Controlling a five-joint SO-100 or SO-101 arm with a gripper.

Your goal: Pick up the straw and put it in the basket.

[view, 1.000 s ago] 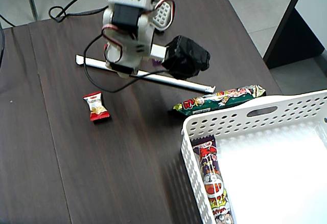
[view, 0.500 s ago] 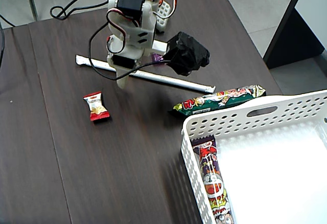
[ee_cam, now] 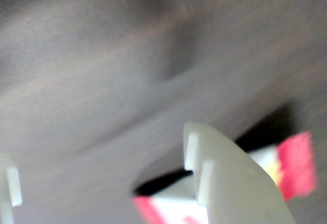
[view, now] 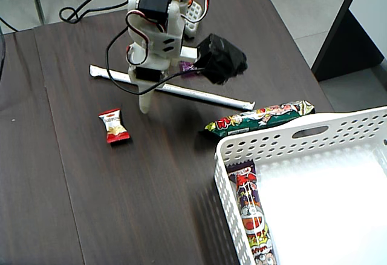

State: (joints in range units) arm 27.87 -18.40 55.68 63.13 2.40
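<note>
stage: approach, straw [view: 172, 89] not grabbed yet | gripper [view: 145, 98] fingers spread wide, holding nothing (wrist view: gap betw. tips clear) | straw flat on table [view: 72, 204], running behind/under fingers, tips just past it | basket [view: 284, 141] well off to fingers' right in fixed view | left: grasp, lift, carry, drop

Colours we see on the dark wood-grain table [view: 91, 204]

We see a plain white straw [view: 199, 95], a white basket [view: 284, 141] dotted with rows of small holes, a red-and-white candy [view: 113, 126], a green snack bar wrapper [view: 260, 118] with busy multicoloured print, a similar colourful bar [view: 253, 213] inside the basket, and a cream-white gripper [view: 145, 103] with black motors.
</note>
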